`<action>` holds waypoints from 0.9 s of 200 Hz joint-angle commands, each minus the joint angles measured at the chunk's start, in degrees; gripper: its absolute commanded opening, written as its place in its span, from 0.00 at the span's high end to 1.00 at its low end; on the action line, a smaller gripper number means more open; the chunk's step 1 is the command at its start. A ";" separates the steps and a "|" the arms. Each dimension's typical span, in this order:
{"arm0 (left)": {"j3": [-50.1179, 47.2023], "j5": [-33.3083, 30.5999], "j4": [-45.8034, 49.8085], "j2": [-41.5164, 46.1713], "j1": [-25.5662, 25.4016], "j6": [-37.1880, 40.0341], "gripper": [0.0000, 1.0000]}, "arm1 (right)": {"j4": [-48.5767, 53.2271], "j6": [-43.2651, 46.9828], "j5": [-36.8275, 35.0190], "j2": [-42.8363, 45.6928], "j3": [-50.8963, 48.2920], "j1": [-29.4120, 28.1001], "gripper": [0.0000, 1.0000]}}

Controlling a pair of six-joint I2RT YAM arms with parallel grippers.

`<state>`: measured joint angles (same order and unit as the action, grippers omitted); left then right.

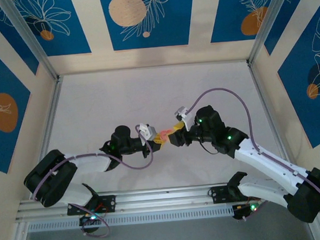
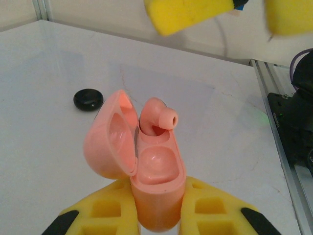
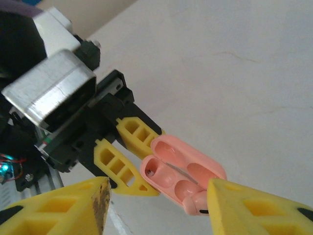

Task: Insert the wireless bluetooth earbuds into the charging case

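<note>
Top external view: the white desk (image 1: 147,93) carries both arms, the left arm (image 1: 86,165) and the right arm (image 1: 260,157) reaching inward so their yellow tools meet near the middle. The left tool (image 2: 159,208) is clamped on the base of the pink charging case (image 2: 156,181), holding it above the desk with its lid swung open to the left. The right tool (image 3: 156,200) is spread wide, its fingers (image 3: 63,208) above and beyond the case's far end. A pink earbud (image 2: 159,116) stands half seated in the far socket, nozzle pointing right; the near socket holds nothing. A small black rounded piece (image 2: 88,99) lies on the desk beyond the lid.
</note>
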<state>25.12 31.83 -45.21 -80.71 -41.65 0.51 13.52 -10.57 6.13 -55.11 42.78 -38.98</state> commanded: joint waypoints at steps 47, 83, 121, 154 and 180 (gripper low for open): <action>0.28 0.27 -2.88 1.50 -0.28 1.16 0.86 | 3.13 -12.42 15.40 1.77 -0.04 10.93 0.50; 0.36 0.42 -2.79 1.52 -0.28 1.24 0.86 | 3.21 -16.37 20.29 0.98 -3.00 14.67 0.65; 0.52 0.40 -2.78 1.40 -0.27 1.24 0.87 | 1.01 -18.26 25.59 -0.81 -4.85 14.65 0.76; 0.71 0.43 -2.68 1.43 -0.28 1.24 0.87 | 0.85 -18.37 26.56 -2.91 -5.34 14.03 0.80; 0.89 0.53 -2.69 1.43 -0.28 1.24 0.87 | 0.04 -18.52 26.17 -4.35 -5.21 13.67 0.82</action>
<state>25.12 31.86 -45.89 -80.31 -41.65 0.54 14.50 -28.23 30.17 -58.57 38.00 -24.80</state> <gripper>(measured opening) 0.168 0.185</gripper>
